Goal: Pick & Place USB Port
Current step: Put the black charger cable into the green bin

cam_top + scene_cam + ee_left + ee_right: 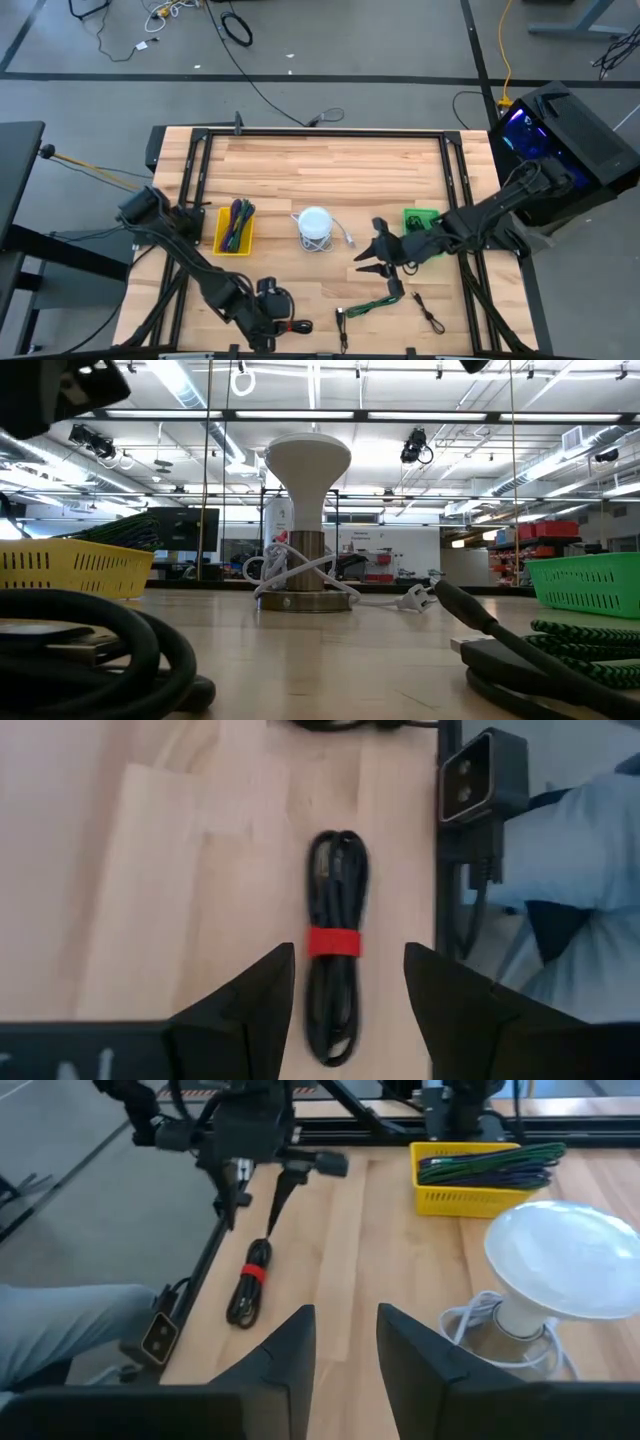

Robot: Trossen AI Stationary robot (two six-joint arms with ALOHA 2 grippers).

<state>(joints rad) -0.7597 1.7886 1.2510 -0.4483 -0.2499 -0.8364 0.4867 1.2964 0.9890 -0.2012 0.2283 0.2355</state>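
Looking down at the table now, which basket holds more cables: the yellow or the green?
The yellow basket, left of the white lamp, holds more cables; the green basket has a black cable in it.

- Overhead shot is evenly lit and bright, soft shadows only, and the pale wooden slatted desk (pixel 320 170) shows no real glare.
- Low view looks straight at ceiling strip lights, so they blow out; the thick black cable coil (pixel 90 650) up close is totally out of focus.
- The left wrist view is soft and a bit washed out, and the bundled black cable with a red tie (pixel 335 945) looks motion-blurred.
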